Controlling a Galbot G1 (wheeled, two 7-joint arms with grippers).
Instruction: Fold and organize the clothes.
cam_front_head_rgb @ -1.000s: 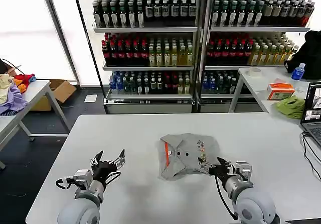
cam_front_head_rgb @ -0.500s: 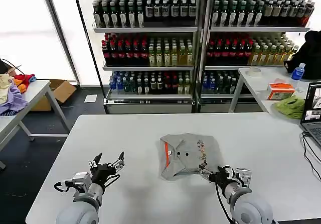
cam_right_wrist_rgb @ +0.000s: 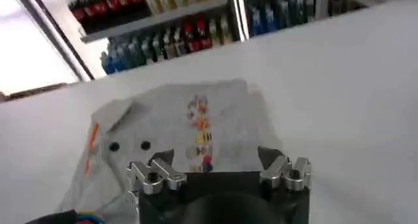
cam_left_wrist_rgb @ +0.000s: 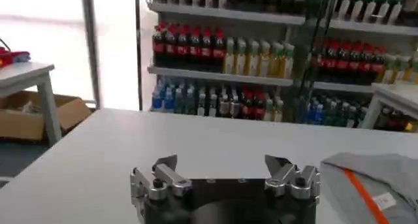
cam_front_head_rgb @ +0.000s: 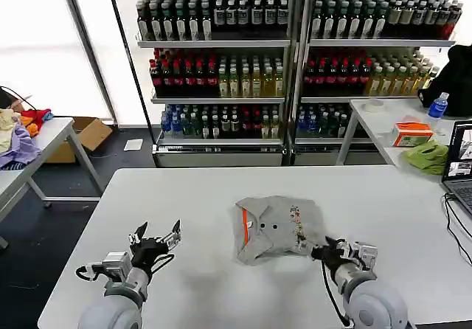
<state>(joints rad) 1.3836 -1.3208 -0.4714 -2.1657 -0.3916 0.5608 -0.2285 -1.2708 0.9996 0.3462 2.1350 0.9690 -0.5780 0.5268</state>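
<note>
One of the clothes, a light grey shirt (cam_front_head_rgb: 276, 228) with an orange-lined buttoned collar and a small multicoloured chest print, lies folded in the middle of the white table (cam_front_head_rgb: 221, 189). My right gripper (cam_front_head_rgb: 326, 248) hovers just over its near right corner, open, with nothing between the fingers. The right wrist view has the shirt (cam_right_wrist_rgb: 176, 121) spread beyond the open right gripper (cam_right_wrist_rgb: 214, 159). My left gripper (cam_front_head_rgb: 156, 234) waits open over bare table to the shirt's left. From the left wrist, that gripper (cam_left_wrist_rgb: 222, 163) is empty, and the shirt's (cam_left_wrist_rgb: 375, 179) edge shows far to one side.
To the right, a side table holds a lime-green cloth (cam_front_head_rgb: 428, 156), an orange box (cam_front_head_rgb: 411, 133), a water bottle (cam_front_head_rgb: 438, 106) and a laptop (cam_front_head_rgb: 461, 163). Coloured fabrics (cam_front_head_rgb: 18, 133) are heaped on a table at the left. Drink shelves (cam_front_head_rgb: 221, 63) stand behind.
My right gripper has drawn back a little to the right, still over the shirt's near right corner. The shirt stays put. The left gripper has barely shifted.
</note>
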